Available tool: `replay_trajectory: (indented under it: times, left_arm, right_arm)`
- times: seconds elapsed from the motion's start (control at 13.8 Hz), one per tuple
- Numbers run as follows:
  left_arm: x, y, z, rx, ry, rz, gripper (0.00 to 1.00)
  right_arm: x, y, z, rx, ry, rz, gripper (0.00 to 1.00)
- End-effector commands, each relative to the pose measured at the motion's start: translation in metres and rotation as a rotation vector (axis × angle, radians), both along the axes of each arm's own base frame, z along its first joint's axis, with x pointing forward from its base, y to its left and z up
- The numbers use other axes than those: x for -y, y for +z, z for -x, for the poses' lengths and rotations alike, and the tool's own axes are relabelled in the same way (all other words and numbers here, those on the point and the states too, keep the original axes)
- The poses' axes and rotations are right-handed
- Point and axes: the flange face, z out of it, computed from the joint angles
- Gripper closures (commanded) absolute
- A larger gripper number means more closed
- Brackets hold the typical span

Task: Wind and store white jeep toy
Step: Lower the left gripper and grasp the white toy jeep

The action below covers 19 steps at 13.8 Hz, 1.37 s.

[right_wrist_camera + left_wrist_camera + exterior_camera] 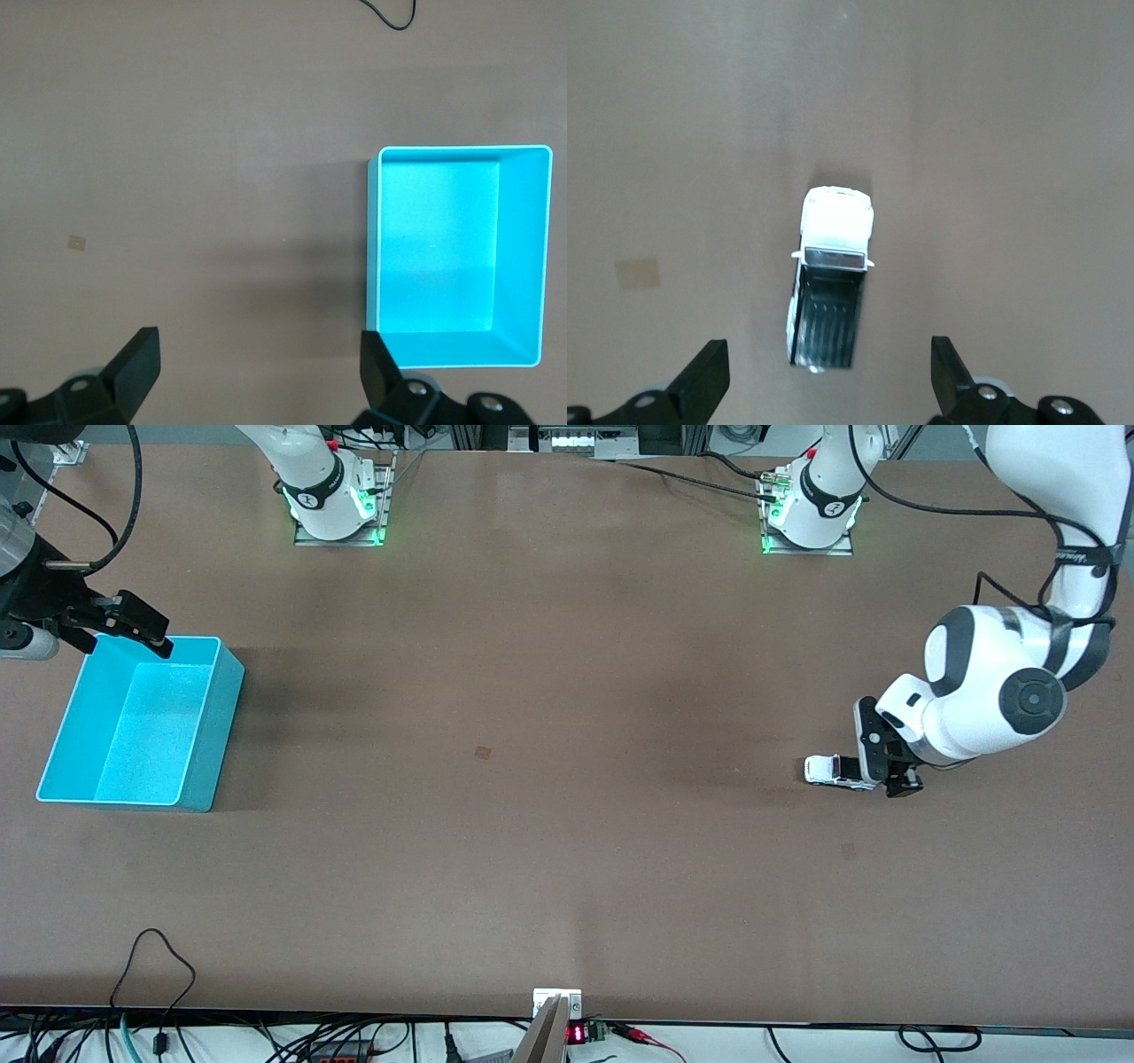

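Front view: left gripper (890, 766) low, spread above white jeep toy (831, 771) (untouched).

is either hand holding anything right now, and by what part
Nothing is held: the open left hand is above the small white jeep toy, untouched; the open right hand is empty.

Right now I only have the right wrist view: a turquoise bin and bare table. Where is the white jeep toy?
Observer: The white jeep toy sits on the table toward the left arm's end, apart from the turquoise bin.
Operator: Is anything gripping it?
Observer: No. The left gripper is over its black rear, fingers open.
Operator: And the right gripper?
Observer: The right gripper hangs open over the bin's rim.
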Motion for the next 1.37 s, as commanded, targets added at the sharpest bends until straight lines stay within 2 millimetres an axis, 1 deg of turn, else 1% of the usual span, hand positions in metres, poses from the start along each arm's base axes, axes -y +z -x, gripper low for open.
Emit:
replay_trajectory:
  times: [0.0,0.07,0.29,0.43,0.58,0.8,0.87,1.01,1.08,1.16,1.23,1.3]
  left_arm:
    - [-0.013,-0.022,0.004,0.037,-0.098,0.004,0.0]
    - [-0.008,-0.031,0.008,0.038,-0.107,0.005,0.0]
    - [-0.006,-0.053,0.02,0.092,-0.113,0.009,0.0]
    - [-0.007,-0.061,0.023,0.086,-0.111,0.01,0.0]
    - [-0.007,-0.072,0.028,0.069,-0.112,0.013,0.0]
    - [-0.006,-0.084,0.029,0.065,-0.113,0.016,0.01]
    - [-0.005,-0.084,0.029,0.073,-0.115,0.016,0.07]
    - [-0.005,-0.085,0.028,0.073,-0.116,0.016,0.46]
    - [-0.005,-0.084,0.027,0.076,-0.118,0.016,0.61]
    - [-0.006,-0.084,0.026,0.076,-0.116,0.016,0.71]
    - [-0.008,-0.086,0.026,0.073,-0.113,0.016,0.76]
    - [-0.009,-0.089,0.027,0.068,-0.113,0.017,0.76]
  right_arm:
    - [0.0,0.003,0.008,0.001,0.011,0.005,0.0]
    - [0.0,0.003,0.008,0.001,0.011,0.005,0.0]
    - [-0.001,0.002,0.009,-0.001,0.013,0.005,0.0]
    - [-0.001,0.002,0.009,-0.001,0.013,0.005,0.0]
    - [-0.005,0.002,0.009,-0.001,0.02,0.005,0.0]
    - [-0.009,0.002,0.009,-0.002,0.025,0.005,0.0]
    - [-0.009,0.002,0.009,-0.002,0.025,0.005,0.0]
    - [-0.009,0.002,0.009,-0.002,0.025,0.005,0.0]
    - [-0.009,0.003,0.009,-0.001,0.025,0.005,0.0]
    - [-0.009,0.003,0.009,0.001,0.025,0.005,0.0]
    - [-0.009,0.003,0.009,0.001,0.025,0.005,0.0]
    - [-0.009,0.003,0.009,-0.001,0.025,0.005,0.0]
